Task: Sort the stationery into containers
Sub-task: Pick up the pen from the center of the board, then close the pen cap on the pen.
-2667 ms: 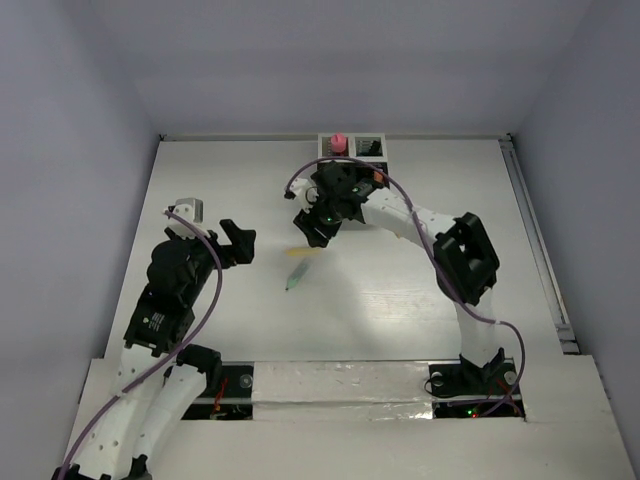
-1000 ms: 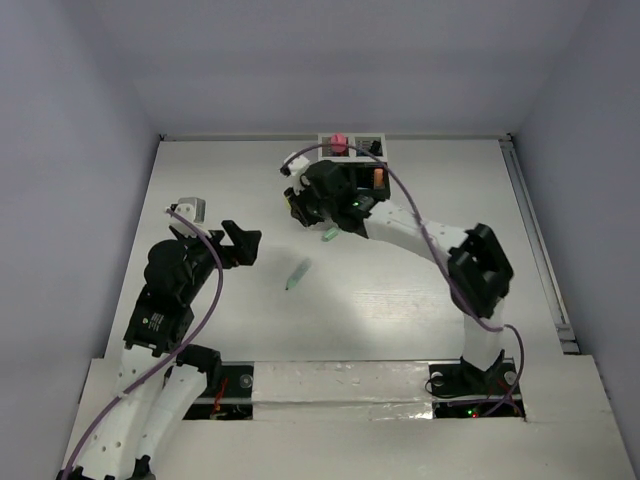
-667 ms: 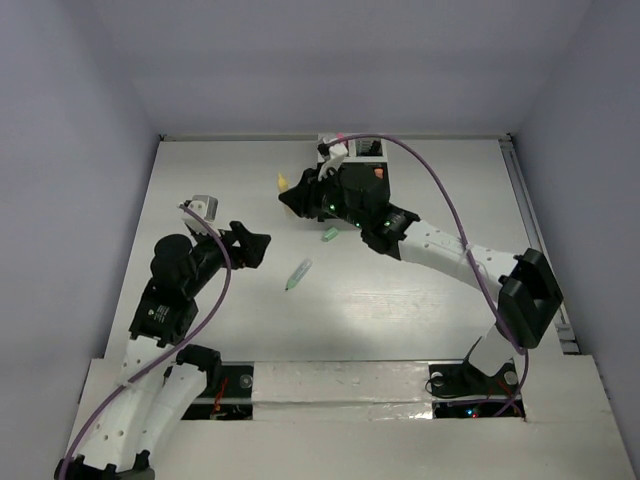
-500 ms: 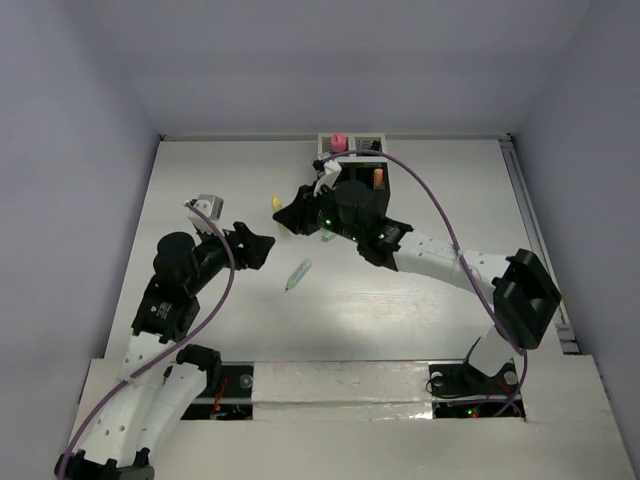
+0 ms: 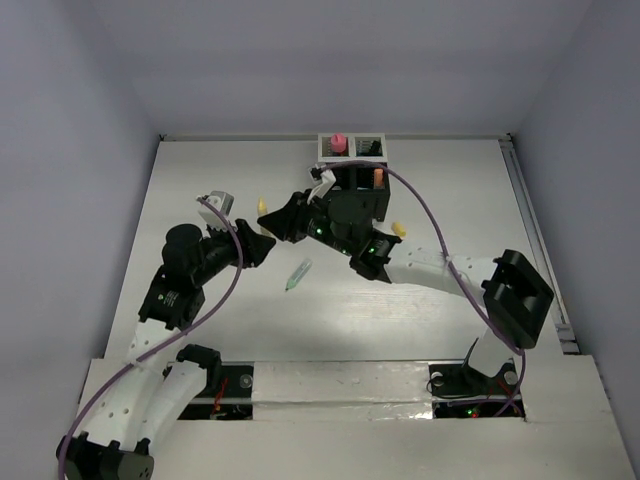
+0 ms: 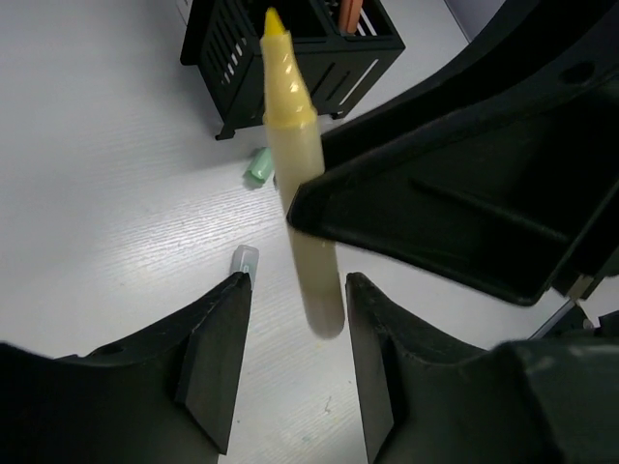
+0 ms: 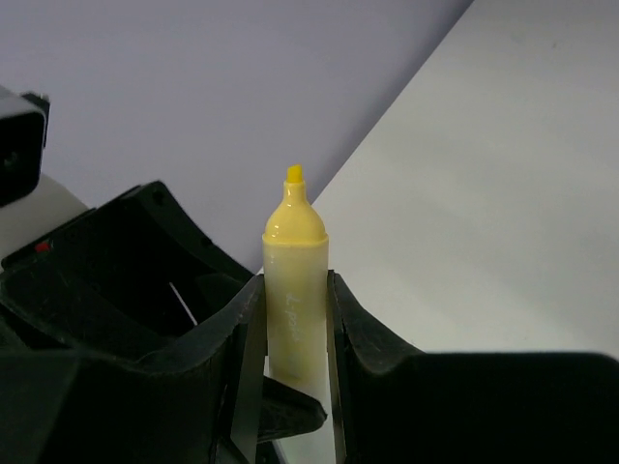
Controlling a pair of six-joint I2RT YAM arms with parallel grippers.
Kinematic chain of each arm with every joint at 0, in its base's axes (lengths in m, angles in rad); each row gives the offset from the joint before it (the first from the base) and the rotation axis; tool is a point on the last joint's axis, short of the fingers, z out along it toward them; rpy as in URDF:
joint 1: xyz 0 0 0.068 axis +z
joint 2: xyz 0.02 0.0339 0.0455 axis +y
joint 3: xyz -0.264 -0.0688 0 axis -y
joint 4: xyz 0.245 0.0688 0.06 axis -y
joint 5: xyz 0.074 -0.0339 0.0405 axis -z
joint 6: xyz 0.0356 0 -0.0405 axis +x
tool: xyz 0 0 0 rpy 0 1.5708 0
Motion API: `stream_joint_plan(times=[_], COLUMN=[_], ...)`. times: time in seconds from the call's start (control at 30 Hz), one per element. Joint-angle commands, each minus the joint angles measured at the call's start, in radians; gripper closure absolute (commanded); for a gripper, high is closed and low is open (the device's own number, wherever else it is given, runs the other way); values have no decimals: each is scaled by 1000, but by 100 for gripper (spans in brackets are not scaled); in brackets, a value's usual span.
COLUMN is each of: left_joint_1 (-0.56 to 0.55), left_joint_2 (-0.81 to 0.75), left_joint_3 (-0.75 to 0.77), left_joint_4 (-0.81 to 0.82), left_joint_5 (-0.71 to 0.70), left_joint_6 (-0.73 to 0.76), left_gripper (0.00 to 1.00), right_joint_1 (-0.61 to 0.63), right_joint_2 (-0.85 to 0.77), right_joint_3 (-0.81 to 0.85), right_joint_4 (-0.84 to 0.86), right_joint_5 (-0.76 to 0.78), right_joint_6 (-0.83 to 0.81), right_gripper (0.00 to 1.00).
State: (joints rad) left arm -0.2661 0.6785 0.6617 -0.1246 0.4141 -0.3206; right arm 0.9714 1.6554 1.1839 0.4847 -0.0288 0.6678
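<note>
A yellow marker [image 7: 293, 251], tip up and uncapped, is clamped between the fingers of my right gripper [image 7: 294, 280]. In the top view that gripper [image 5: 279, 222] hangs over the left-middle of the table, with the marker's tip [image 5: 262, 206] poking out. My left gripper [image 6: 298, 282] meets it there [image 5: 262, 240]. The marker's blunt tail [image 6: 321, 309] hangs between the left jaws with a gap on each side. The mesh containers [image 5: 368, 147] stand at the back, with a pink tube [image 5: 338, 142] and an orange pen [image 5: 378, 177] in them.
A light green pen [image 5: 297, 274] lies on the table below the two grippers, its end [image 6: 244, 259] showing in the left wrist view. A small green cap [image 6: 258, 166] lies near the black compartments [image 6: 290, 48]. A yellow cap [image 5: 399, 229] rests just behind the right arm.
My right arm has carried the yellow marker left and up from near the containers. My left arm has reached right to meet it, its jaws narrowing round the marker's tail.
</note>
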Motion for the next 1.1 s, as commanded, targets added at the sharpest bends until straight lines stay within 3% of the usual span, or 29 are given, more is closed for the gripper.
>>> stream_joint_plan(times=[0.0, 0.2, 0.27, 0.33, 0.63, 0.67, 0.77, 0.87, 0.97, 1.07], left_joint_1=[8, 8, 8, 8, 8, 8, 8, 8, 8, -4], left_joint_2=[-14, -8, -7, -10, -28, -33, -49, -53, -51, -56], left_joint_3=[-7, -7, -5, -2, -1, -1, -5, -8, -13, -17], left_joint_4=[46, 40, 37, 29, 34, 34, 40, 51, 62, 72], left_joint_5=[14, 3, -4, -20, -1, 0, 18, 72, 124, 160], left_joint_6=[0, 2, 2, 2, 9, 11, 12, 14, 14, 14], left_gripper=[61, 77, 93, 100, 100, 100, 100, 100, 100, 100], right_joint_1=[36, 58, 58, 58, 58, 58, 46, -8, -124, -244], right_joint_2=[24, 35, 29, 23, -52, -60, -133, -260, -360, -460], right_joint_3=[43, 48, 43, 40, 3, -1, -30, -76, -108, -133], right_joint_4=[100, 104, 109, 109, 88, 84, 42, -61, -245, -483], right_joint_5=[10, 7, 16, 23, 141, 144, 191, 152, 70, 87], right_joint_6=[23, 21, 19, 13, -28, -39, -109, -186, -250, -324], right_gripper=[100, 100, 100, 100, 100, 81, 50, 46, 46, 47])
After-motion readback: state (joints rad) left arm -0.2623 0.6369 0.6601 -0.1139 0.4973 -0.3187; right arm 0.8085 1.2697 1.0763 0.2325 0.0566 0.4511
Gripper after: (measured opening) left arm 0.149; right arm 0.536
